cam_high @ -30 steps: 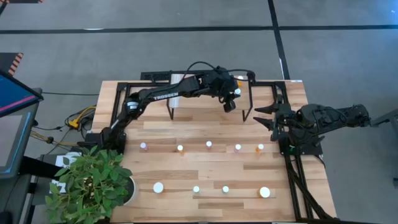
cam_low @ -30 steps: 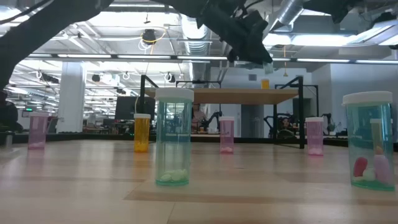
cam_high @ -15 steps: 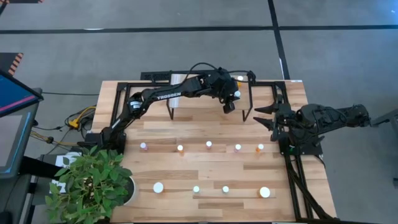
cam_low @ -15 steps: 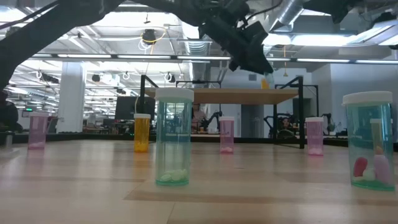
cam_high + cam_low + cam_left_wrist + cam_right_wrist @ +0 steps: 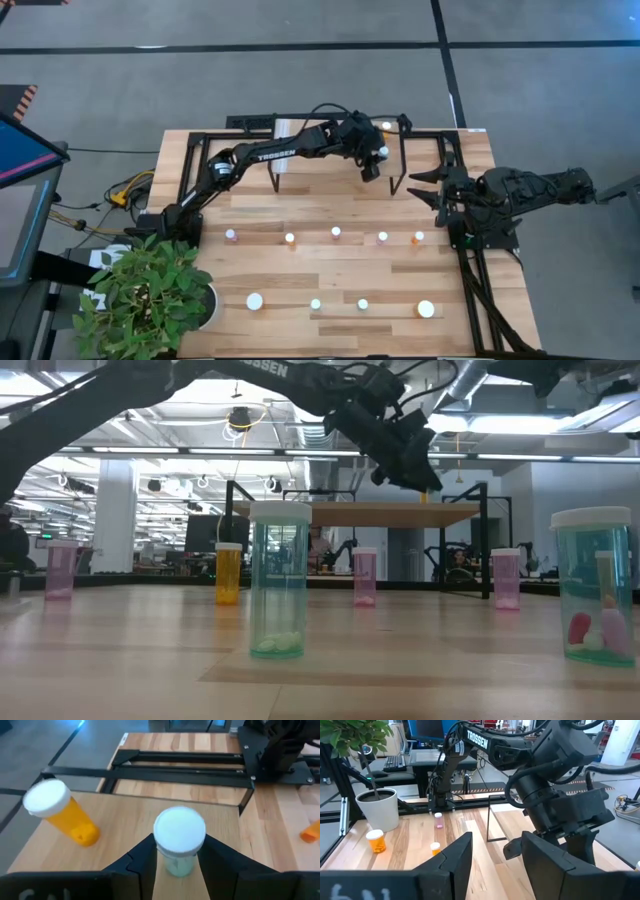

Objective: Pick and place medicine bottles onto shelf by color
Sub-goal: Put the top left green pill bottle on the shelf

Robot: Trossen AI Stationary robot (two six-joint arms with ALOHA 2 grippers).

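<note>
Reaching over the shelf at the far side of the table, the left gripper straddles a green-tinted medicine bottle with a white cap, which stands upright on the shelf's light-wood top beside an orange bottle already there; the two stand apart, the orange one nearer the shelf's end. In the left wrist view the dark fingers sit to either side of the green bottle's body, but whether they press it or have just let go cannot be told, so the step in hand looks like the release of a bottle just set down. From the high view the left arm stretches across to the shelf's right part, and the low view shows the same gripper above the platform. The right gripper waits near the right edge of the table, its jaws spread and empty. On the tabletop the remaining bottles stand in two rows, pink, orange, green and white-capped ones among them. Judging from this, the next move calls for the left jaws to part fully, then a straight lift clear of the cap so the bottle does not tip, before going back to the rows for another bottle
</note>
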